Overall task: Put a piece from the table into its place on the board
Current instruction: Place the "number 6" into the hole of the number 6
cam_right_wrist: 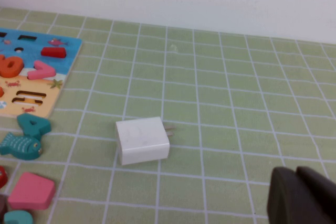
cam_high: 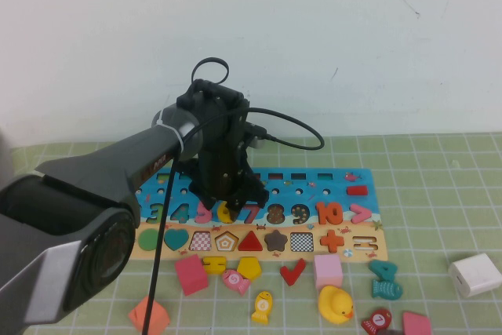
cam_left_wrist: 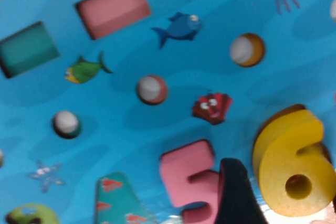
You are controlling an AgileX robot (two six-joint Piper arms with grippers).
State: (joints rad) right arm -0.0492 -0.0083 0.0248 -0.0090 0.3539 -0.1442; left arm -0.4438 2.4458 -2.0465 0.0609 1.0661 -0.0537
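High view: left arm reaching forward, wrist bent down, left gripper over long blue wooden puzzle board, fingers spread either side of small flat yellow wooden 6, lying beside pink 5. Right gripper high over green gridded table, fingers pressed together, empty.

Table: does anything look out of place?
A white charger, right of the board, and a duck, in front of it, are no puzzle pieces. Left gripper is over the board's 6; right gripper hangs near the charger.
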